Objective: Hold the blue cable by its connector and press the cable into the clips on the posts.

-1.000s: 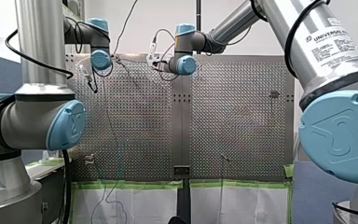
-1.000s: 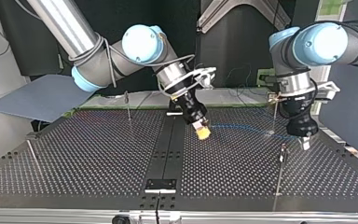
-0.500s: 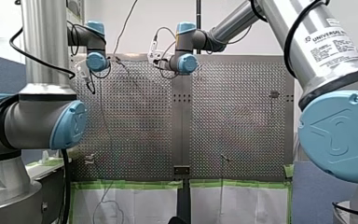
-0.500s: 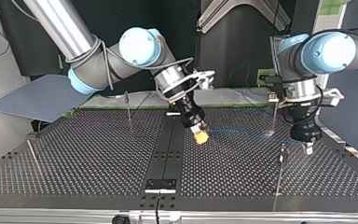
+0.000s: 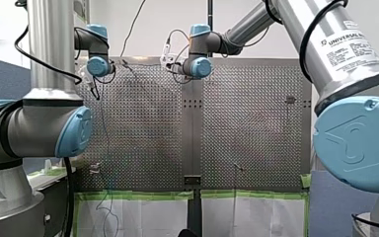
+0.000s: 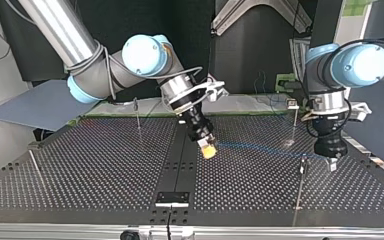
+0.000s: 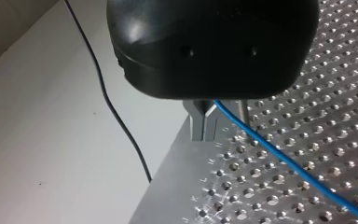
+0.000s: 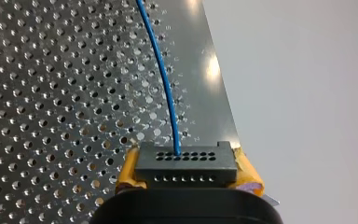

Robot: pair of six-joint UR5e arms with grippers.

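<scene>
**Top view, read left to right.**

**Pose**
- My right arm (image 6: 145, 52) enters at the upper left and slants down toward the middle of the counter (image 6: 105, 170).
- My right arm's jaws are tilted and hang just to the right of the dark central strip (image 6: 177, 165).
- My left arm (image 6: 360, 62) stands at the right with its wrist vertical. My left arm's jaws point straight down, just to the right of a thin post (image 6: 302, 167).

**Change over the last second**
- My right arm's jaws have shifted toward the view's left and lower in it.
- My left arm's jaws have shifted toward the view's right and lower in it.
- The gap between the two has widened, so the span of cable between them is longer.

**Jaws and cable**
- Right: the yellow pads (image 6: 208, 149) are closed on the black connector (image 8: 186, 164). The right wrist view shows it clamped squarely between them. The blue cable (image 6: 260, 148) leaves its upper row of holes and runs ahead over the perforated surface.
- The cable runs rightward from there, raised off the counter and nearly straight, and passes close to the post. Whether it sits in a clip cannot be told.
- Left: in the left wrist view the metal fingers (image 7: 203, 126) stand narrow. The cable comes out from between them and trails away over the counter.
</scene>
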